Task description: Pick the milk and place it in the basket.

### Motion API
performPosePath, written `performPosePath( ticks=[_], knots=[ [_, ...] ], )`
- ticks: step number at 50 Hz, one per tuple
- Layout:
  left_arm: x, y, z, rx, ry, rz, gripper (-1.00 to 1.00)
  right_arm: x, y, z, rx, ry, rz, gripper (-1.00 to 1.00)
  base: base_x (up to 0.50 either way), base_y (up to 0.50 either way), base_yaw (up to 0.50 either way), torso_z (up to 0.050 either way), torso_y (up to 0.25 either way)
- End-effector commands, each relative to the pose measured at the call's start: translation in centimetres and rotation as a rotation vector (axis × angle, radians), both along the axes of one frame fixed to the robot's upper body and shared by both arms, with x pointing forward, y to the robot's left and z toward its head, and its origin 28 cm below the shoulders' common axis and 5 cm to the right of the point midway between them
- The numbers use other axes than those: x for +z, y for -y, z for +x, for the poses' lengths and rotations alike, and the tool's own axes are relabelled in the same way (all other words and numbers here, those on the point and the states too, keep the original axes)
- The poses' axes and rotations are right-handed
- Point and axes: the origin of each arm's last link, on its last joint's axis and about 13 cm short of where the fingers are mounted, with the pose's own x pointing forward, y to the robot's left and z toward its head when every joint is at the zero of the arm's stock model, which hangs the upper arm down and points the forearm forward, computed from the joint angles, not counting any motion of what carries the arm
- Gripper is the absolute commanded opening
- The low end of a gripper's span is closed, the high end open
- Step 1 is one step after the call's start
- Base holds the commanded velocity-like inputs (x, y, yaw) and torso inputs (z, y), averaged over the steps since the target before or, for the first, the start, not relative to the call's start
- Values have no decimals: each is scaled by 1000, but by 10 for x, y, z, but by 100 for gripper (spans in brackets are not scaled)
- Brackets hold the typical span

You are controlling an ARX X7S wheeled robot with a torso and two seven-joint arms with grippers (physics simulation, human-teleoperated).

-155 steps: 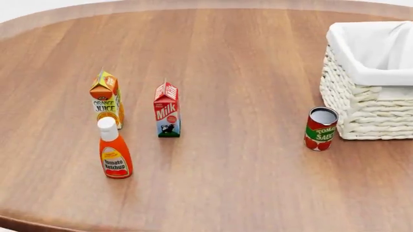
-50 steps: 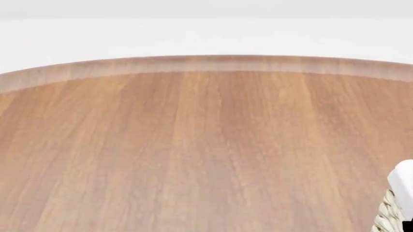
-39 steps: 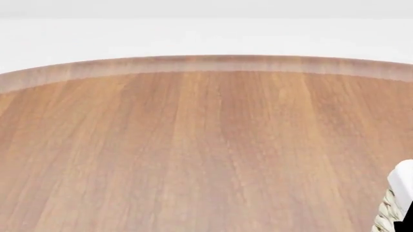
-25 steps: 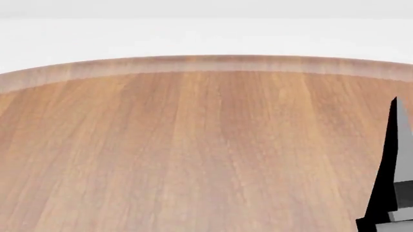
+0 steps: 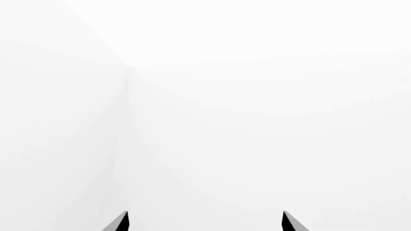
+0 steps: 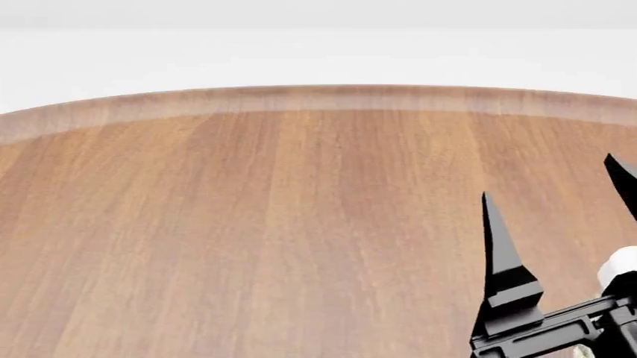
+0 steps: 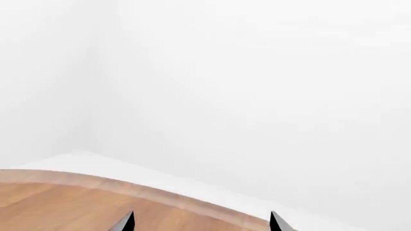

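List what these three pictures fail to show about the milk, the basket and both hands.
- Milk: absent from every view; the head camera frames only the far table.
- Basket: head view, only a white sliver, behind the right hand.
- Left hand: only fingertips, at its wrist view's edge.

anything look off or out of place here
Nothing is spilled or damaged, but the milk is not in any view. The head view shows only bare table, the open right gripper raised over it, and a white sliver of the basket at the edge. The left gripper faces blank white.
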Motion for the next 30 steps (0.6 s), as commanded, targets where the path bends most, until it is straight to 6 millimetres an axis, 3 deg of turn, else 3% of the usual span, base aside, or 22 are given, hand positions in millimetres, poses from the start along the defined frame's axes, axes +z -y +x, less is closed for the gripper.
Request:
performPosePath(
  ticks=[1, 16, 30],
  knots=[
    [-1, -2, -1, 19, 9, 5, 100, -23, 1, 22, 55, -107, -55, 100, 0, 0, 0, 0, 0],
    [-1, -2, -1, 20, 10, 4, 100, -56, -1, 22, 320, -180, -185, 100, 0, 0, 0, 0, 0],
    [-1, -2, -1, 18, 8, 4, 100, -81, -8, 22, 423, -333, -261, 100, 0, 0, 0, 0, 0]
  ],
)
